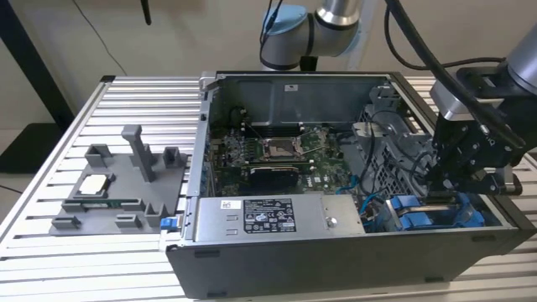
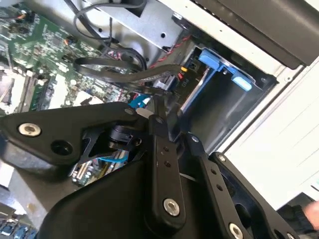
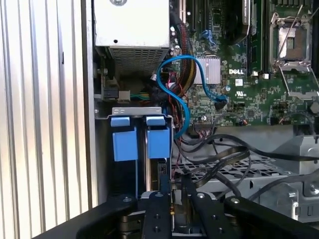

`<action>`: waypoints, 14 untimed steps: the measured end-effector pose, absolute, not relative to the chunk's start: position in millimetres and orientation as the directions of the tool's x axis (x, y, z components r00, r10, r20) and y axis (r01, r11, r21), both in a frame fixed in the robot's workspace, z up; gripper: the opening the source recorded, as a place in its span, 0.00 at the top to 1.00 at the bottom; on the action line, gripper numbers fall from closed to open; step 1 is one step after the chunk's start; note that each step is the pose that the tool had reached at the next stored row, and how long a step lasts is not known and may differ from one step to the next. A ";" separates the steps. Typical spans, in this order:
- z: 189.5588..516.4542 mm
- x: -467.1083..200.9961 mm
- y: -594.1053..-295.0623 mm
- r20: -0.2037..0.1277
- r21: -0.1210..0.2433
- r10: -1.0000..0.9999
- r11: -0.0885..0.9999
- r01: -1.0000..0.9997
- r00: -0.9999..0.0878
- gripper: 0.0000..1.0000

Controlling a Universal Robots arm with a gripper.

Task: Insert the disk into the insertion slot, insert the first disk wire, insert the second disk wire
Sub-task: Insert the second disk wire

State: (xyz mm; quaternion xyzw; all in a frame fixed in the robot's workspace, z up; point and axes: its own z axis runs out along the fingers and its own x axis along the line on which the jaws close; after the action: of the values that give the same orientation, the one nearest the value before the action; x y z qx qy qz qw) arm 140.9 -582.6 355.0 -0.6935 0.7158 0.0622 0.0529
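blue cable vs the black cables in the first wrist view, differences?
Colour: the blue cable is bright blue, the black cables black. Pose: the blue cable arches in a loop above the motherboard; the black cables lie low across the perforated metal cage. Width: the blue cable looks narrower than the black cables. Both sit inside the open case.

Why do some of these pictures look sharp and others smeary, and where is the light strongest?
In the exterior view the light is even, and the computer case reads clearly. In the second wrist view the black hand up close is soft and dark, while the pale metal panel is washed out. In the first wrist view the blue carriers and the circuit board are crisp.
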 end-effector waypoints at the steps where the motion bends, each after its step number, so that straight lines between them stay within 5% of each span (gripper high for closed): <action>1: 354.9 140.7 -582.8 -0.180 0.010 -0.983 0.030 -0.999 -0.032 0.76; 11: 375.0 140.3 -582.8 -0.187 -0.009 -0.982 0.030 -1.000 -0.028 0.76; 14: 388.4 139.9 -582.8 -0.187 -0.008 -0.982 0.030 -1.000 -0.028 0.85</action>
State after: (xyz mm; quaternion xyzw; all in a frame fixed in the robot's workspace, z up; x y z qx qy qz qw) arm 139.9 -582.8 388.4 -0.6937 0.7141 0.0622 0.0702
